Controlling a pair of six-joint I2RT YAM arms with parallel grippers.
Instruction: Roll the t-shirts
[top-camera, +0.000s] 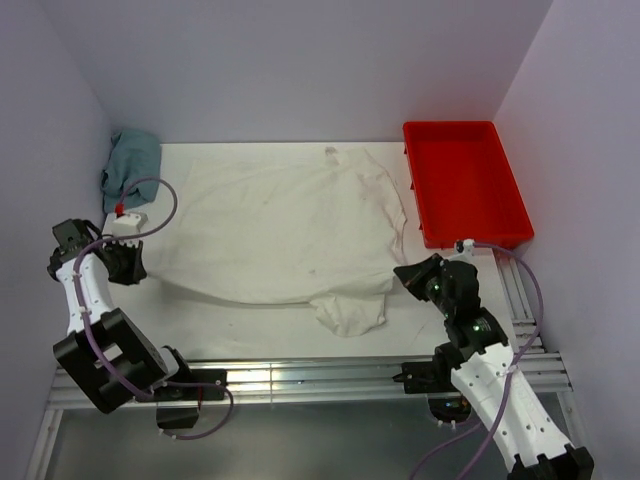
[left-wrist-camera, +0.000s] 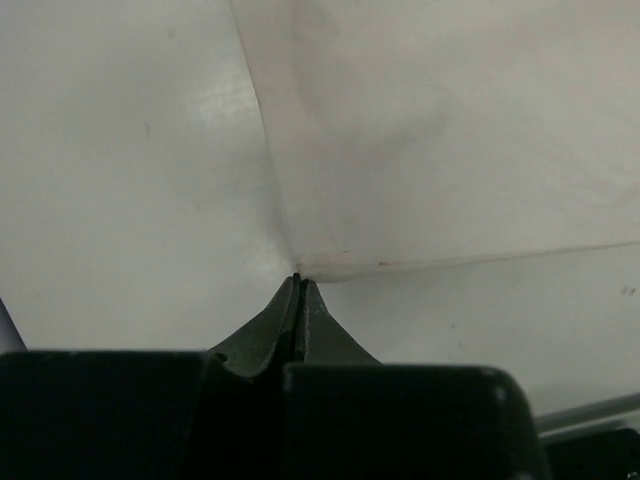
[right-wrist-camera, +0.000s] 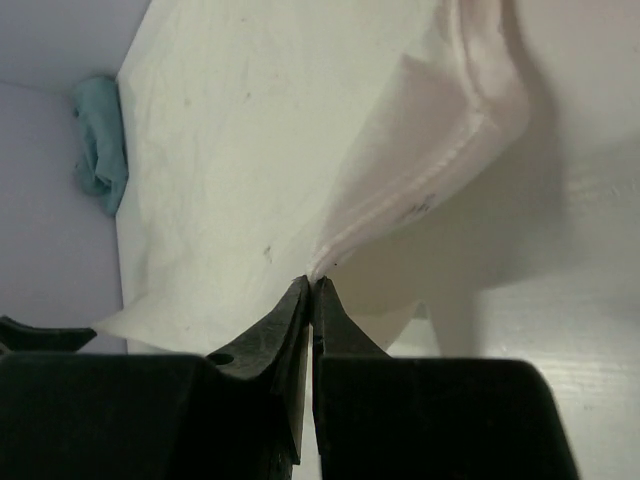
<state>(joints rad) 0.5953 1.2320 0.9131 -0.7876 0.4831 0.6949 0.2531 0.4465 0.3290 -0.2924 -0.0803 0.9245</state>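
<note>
We find the left gripper (left-wrist-camera: 298, 282) and right gripper (right-wrist-camera: 311, 286) jaws each pinching the t-shirt (top-camera: 280, 215) (near edge) on the counter (top-camera: 250, 338).

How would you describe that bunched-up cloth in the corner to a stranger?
Start at the white table, mostly covered by a spread cream t-shirt. At the table's far left corner sits a bunched blue-green cloth, the only coloured fabric.

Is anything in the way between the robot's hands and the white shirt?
Nothing visible. The left end effector and the right end effector each pinch an edge of the white t-shirt.
</note>
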